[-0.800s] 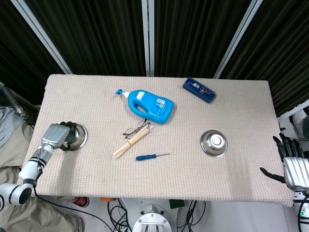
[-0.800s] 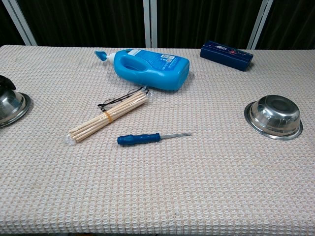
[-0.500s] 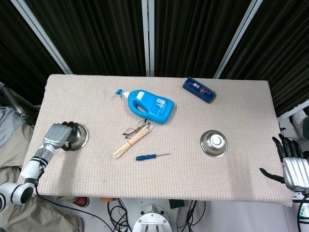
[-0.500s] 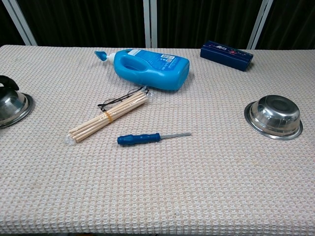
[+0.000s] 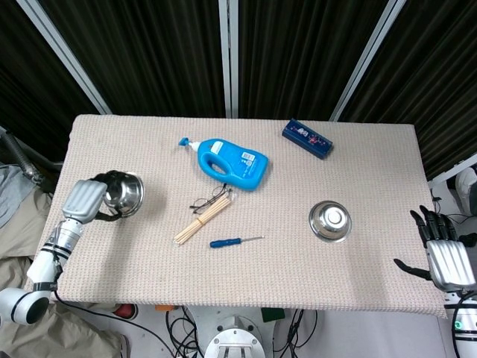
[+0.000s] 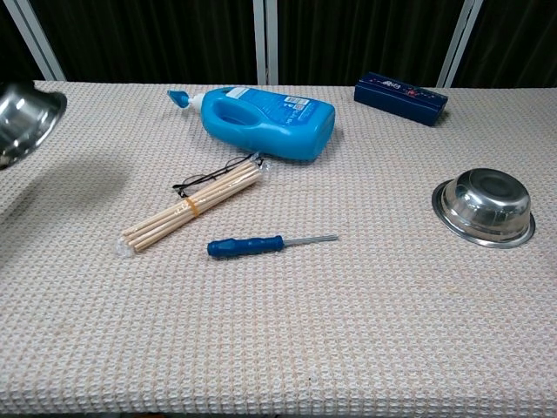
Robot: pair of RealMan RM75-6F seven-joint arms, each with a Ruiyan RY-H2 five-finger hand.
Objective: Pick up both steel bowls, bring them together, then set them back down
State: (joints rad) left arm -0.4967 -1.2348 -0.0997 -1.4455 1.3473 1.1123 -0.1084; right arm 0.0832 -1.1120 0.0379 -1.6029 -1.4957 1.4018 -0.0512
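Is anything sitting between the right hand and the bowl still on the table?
Nothing visible. The right hand hovers open off the table's right edge, and only bare cloth lies between it and the right steel bowl. The screwdriver lies beyond the bowl, out of that path.

Beige waffle-weave table cover point(image 5: 358, 149), bright blue bottle point(image 5: 231, 163) at its centre, navy box point(image 5: 307, 139) beyond, shiny silver bowls point(image 5: 331, 221), pale wooden sticks point(image 5: 201, 221), blue-handled screwdriver point(image 5: 226, 242).

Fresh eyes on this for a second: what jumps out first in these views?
The big blue detergent bottle lying on its side at the table's far middle. Next, the left hand at the left edge holding a steel bowl tilted off the cloth, while the second steel bowl sits upside down towards the right, the right hand open beyond the edge.
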